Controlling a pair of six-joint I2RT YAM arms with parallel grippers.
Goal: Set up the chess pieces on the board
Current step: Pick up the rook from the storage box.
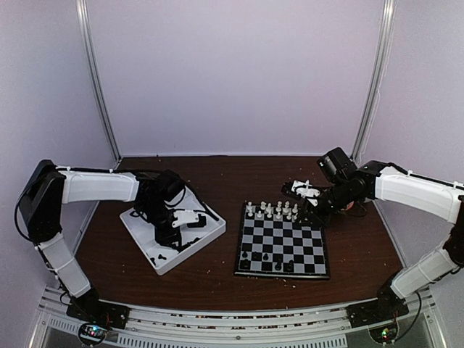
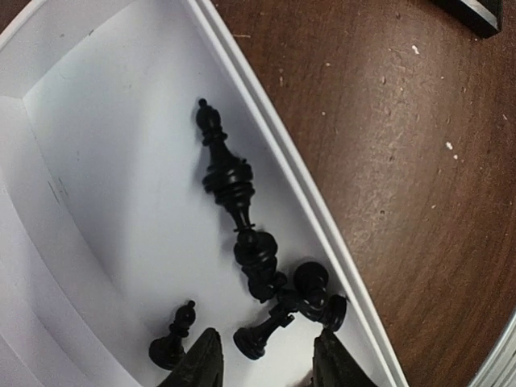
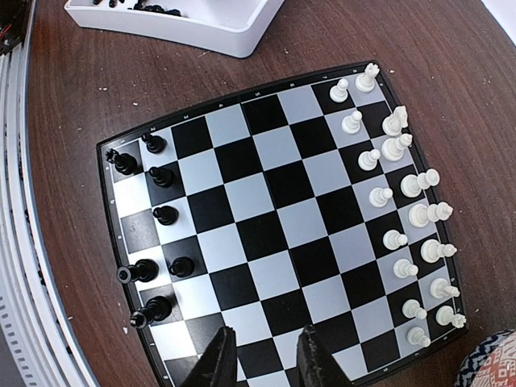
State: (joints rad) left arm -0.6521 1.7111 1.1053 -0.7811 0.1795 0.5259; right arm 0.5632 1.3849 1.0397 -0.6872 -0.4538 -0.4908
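Observation:
Several black chess pieces [image 2: 227, 173] lie tumbled in the white tray [image 2: 274, 137]. My left gripper [image 2: 266, 355] hangs open just above them. One fallen black piece [image 2: 262, 330] lies between its fingers, untouched by either. A small black piece [image 2: 173, 339] lies just outside the left finger. Several black pieces [image 3: 165, 214] stand on the board [image 3: 266, 210] along its left two rows. My right gripper [image 3: 266, 347] is open and holds nothing, above the board's near edge. From the top view, the left gripper [image 1: 172, 233] is down in the tray and the right gripper [image 1: 304, 193] is at the board's [image 1: 283, 250] far right corner.
White pieces [image 3: 403, 193] fill the board's right two rows. The tray [image 1: 138, 225] sits left of the board, tilted. Bare brown table [image 2: 419, 201] lies beside the tray rim. Crumbs dot the wood.

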